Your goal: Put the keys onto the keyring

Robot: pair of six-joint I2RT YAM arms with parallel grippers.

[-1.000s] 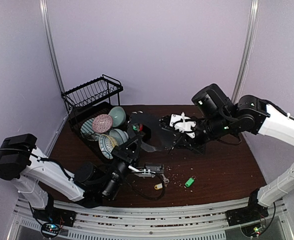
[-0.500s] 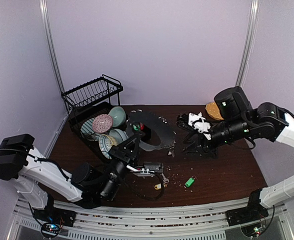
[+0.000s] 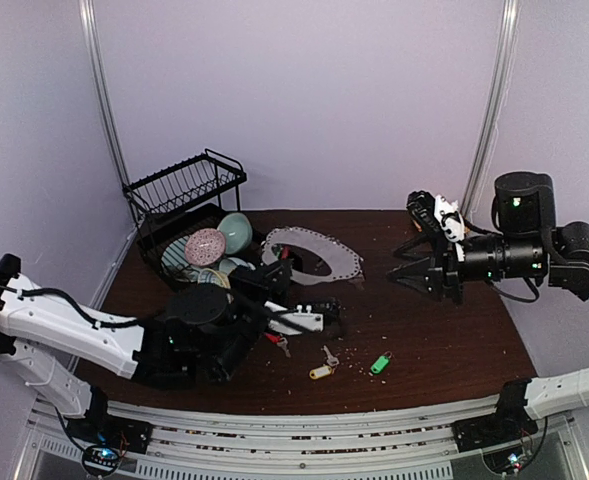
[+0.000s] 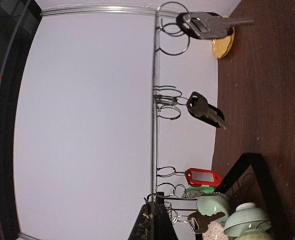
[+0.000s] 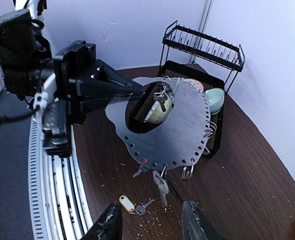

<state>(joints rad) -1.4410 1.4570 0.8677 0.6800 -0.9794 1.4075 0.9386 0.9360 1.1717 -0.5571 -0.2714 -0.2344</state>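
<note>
Grips keyring (image 5: 180,132) by its rim in closed left jaws at frame centre, tilted, some keys (image 4: 205,110) hung along it. Holds right jaws wide and empty at right. Shows yellow-tagged key (image 3: 318,373) and green-tagged key (image 3: 379,364) on bench (image 3: 454,340), lower centre.
</note>
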